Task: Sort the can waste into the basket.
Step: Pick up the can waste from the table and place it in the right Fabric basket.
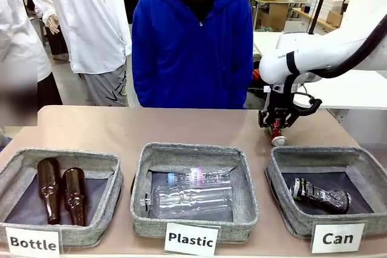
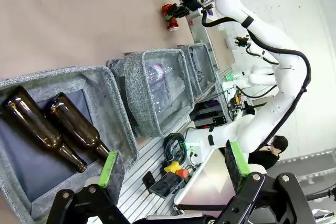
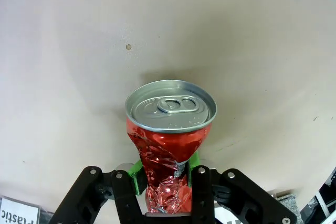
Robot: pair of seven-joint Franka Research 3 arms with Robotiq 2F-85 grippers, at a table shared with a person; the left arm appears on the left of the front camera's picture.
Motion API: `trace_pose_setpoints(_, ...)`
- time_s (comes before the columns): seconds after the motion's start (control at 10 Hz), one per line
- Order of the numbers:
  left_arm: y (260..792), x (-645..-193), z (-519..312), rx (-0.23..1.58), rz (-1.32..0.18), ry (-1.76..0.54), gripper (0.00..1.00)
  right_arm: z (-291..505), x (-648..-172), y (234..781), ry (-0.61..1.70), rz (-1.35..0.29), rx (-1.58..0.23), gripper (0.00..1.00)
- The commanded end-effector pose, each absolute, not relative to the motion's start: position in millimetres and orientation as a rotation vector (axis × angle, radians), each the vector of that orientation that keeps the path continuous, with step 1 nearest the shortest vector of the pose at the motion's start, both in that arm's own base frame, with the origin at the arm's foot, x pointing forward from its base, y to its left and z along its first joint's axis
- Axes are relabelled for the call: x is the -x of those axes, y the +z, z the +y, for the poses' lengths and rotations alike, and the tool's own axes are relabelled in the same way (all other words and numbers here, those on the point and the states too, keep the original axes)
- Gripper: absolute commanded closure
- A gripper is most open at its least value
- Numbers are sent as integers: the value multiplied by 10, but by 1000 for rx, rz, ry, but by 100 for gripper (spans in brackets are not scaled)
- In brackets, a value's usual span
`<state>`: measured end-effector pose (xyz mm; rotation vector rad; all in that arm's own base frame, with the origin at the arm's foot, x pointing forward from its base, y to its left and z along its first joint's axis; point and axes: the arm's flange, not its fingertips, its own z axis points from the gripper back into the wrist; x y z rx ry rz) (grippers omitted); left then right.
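The red can [image 3: 170, 140] is clamped between the green pads [image 3: 137, 174] of the right gripper [image 1: 277, 126], squeezed at its crumpled middle; in the right wrist view its long axis runs from the bottom of the frame upward, and the silver top with the pull tab faces the camera. In the front view this can [image 1: 277, 131] sits right of centre, tilted, with a silver end pointing down and a little to the right, just behind the far rim of the basket marked "Can" [image 1: 284, 161]; I cannot tell if it touches the table.

The black can [image 1: 320, 196] lies on its side inside that basket at the lower right of the frame, its long axis running left to right and sloping slightly down; the basket marked "Plastic" [image 1: 242, 173] in the lower middle holds clear plastic bottles [image 1: 190, 194] lying flat; the basket marked "Bottle" [image 1: 12, 170] at the lower left holds two brown glass bottles [image 1: 60, 194] side by side, necks toward the near edge.

In the left wrist view the left gripper [image 2: 173, 169] has its fingers wide apart and holds nothing, off to the side of the brown bottles' basket; a person in a blue hoodie [image 1: 192, 40] stands behind the table.
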<state>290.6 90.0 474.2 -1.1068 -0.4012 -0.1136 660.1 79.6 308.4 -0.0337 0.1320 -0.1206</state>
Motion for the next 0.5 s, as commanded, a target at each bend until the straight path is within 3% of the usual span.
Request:
trace_pose_setpoints(0.0,4758,-2909,873,1123,-411,-103,0,795,-6619,3183,-146,122,52,100)
trace_pose_setpoints(0.2,4758,-2909,873,1123,-411,-103,0,697,-6481,3471,-137,55,4,100)
trace_pose_setpoints(0.4,4758,-2909,873,1123,-411,-103,0,550,-6119,4055,-15,-66,-189,100)
